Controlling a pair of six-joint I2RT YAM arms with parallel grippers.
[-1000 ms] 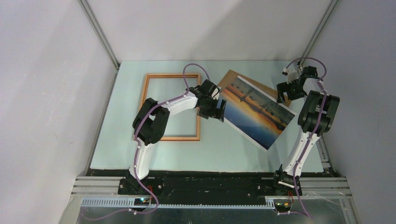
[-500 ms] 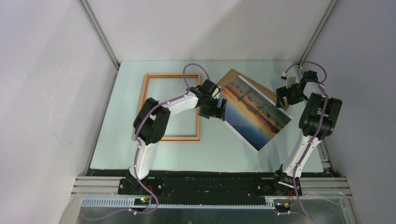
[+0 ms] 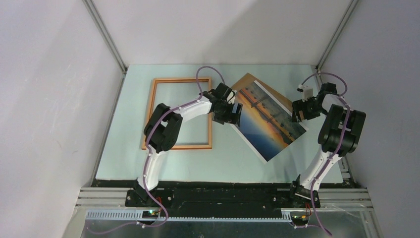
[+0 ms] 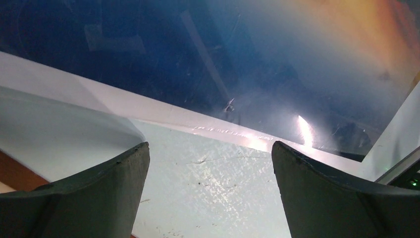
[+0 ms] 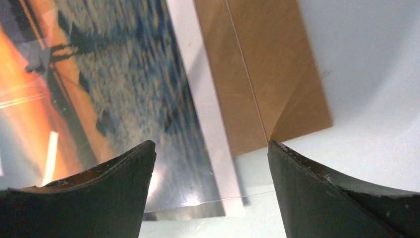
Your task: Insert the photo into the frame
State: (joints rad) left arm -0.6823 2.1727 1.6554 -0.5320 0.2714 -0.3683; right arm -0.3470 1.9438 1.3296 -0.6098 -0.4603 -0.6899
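From above, the thin orange-brown wooden frame (image 3: 181, 80) lies flat to the left of the left pincer (image 3: 236, 116). Only pale green mat (image 3: 223, 158) shows through its rectangular opening, and the left arm crosses it. The photo (image 3: 267, 121), a glossy sunset print with a white border, lies askew between the two pincers, its far corner over a plain brown backing board (image 3: 268, 88). The right pincer (image 3: 298, 113) hangs at the photo's right edge. In the left wrist view the left pincer (image 4: 209, 148) is released, its dark curved fingers (image 4: 99, 198) spread over scuffed mat, the photo's white border just ahead of them. In the right wrist view the right pincer (image 5: 211, 144) also gapes, gripping nothing. Below it the photo's corner overlaps the smooth board, which has a fine straight line along it.
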